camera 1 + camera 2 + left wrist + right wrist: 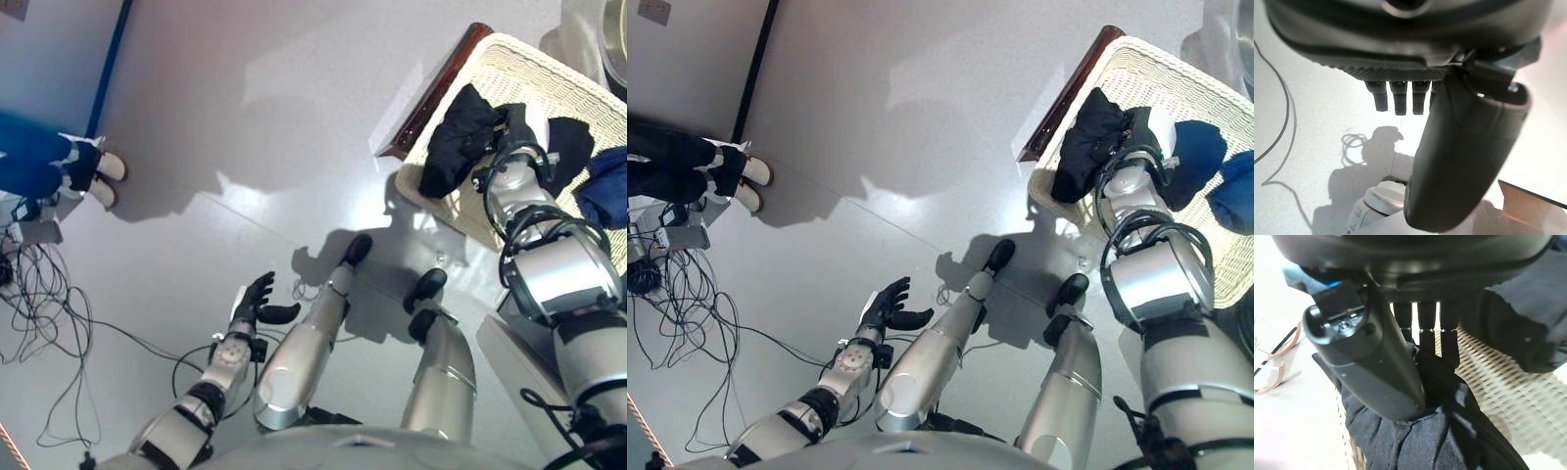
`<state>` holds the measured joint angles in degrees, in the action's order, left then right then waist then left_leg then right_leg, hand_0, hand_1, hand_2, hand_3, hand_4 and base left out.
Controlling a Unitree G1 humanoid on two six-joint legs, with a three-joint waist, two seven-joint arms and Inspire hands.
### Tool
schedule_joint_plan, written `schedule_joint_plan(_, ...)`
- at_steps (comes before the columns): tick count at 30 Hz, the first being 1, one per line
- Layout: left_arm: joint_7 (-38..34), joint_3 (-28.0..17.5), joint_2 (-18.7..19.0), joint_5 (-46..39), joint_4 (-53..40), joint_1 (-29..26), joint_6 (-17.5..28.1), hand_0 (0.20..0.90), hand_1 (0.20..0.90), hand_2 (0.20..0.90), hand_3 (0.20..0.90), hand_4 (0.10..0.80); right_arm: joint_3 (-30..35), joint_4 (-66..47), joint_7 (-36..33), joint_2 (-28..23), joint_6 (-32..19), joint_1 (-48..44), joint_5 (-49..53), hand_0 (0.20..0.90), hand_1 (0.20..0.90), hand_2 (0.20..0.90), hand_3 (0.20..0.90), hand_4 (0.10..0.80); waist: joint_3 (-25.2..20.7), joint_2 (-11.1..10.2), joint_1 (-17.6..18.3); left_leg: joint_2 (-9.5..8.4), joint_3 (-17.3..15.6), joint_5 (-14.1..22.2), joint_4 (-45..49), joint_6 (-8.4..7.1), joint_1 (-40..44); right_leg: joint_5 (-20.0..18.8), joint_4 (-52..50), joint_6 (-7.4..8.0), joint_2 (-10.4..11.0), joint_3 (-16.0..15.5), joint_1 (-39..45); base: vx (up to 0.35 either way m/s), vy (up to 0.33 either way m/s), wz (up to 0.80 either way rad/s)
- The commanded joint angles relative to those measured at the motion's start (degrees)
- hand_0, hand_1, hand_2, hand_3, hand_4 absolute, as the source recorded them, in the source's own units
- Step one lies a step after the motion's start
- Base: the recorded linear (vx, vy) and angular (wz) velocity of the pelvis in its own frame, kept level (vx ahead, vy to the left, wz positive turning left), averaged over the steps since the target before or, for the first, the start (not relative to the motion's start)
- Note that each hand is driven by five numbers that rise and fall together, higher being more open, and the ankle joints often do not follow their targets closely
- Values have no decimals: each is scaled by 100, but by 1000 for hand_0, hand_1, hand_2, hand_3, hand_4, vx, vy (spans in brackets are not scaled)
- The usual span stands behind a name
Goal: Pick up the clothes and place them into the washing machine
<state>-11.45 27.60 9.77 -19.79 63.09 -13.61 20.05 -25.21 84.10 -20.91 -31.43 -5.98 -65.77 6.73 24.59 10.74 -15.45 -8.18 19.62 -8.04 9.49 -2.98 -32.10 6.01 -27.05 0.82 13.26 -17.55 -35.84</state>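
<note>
A shallow white wicker basket (509, 47) rests on a low dark brown box (436, 93) at the upper right. It holds a black garment (456, 137), a dark blue one (573, 147) and a blue one (602, 191). My right hand (516, 132) is down in the basket on the black garment. In the right wrist view its fingers (1427, 328) are straight, their tips on the black cloth (1415, 435), the thumb (1376, 367) beside them. My left hand (257, 302) hangs open and empty low at the left, above the floor.
The washing machine (600, 29) shows at the top right corner, beyond the basket. A person's shoes (106, 178) stand at the far left by the wall. Loose cables (39, 284) lie on the grey floor at the left.
</note>
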Motion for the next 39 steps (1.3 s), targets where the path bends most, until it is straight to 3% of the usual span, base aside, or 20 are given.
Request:
schedule_joint_plan(1,-73,-354,331,-175,462,74,34,900,900,900,900,800,-7,-451,-252,-250,-352,-191,207,300,300,300,300,400,-222,-72,94,-305,-652,266,-99,136,148,-41,457,177,-387,350,642,-11,39,-22)
schedule_joint_plan(6,-7,-434,357,-319,575,-5,29,900,900,900,900,800,265,-829,-119,-88,-487,-10,724,300,300,300,300,400,-336,-138,282,-245,-805,277,-179,160,317,-104,586,173,-465,543,754,-2,37,-28)
schedule_joint_plan(19,340,-664,375,-890,863,12,15,900,900,900,900,800,1881,-2289,728,800,-1383,1316,3951,300,300,300,300,400,-725,-193,752,-59,-1321,300,-580,254,789,-507,1472,225,-699,1117,1120,-3,32,-31)
schedule_joint_plan(28,528,-739,315,-1033,928,146,31,900,900,900,900,800,3063,-2810,1244,1218,-1927,2045,5717,300,300,300,300,400,-939,117,917,-41,-1522,311,-734,237,919,-601,1716,237,-710,1306,1204,-6,36,-13)
schedule_joint_plan(39,812,-925,336,-1264,843,380,61,900,900,900,900,800,4202,-2797,1512,1201,-2465,2280,6882,300,300,300,300,400,-1097,523,962,-48,-1641,282,-800,248,982,-640,1798,235,-731,1442,1223,-14,33,-12)
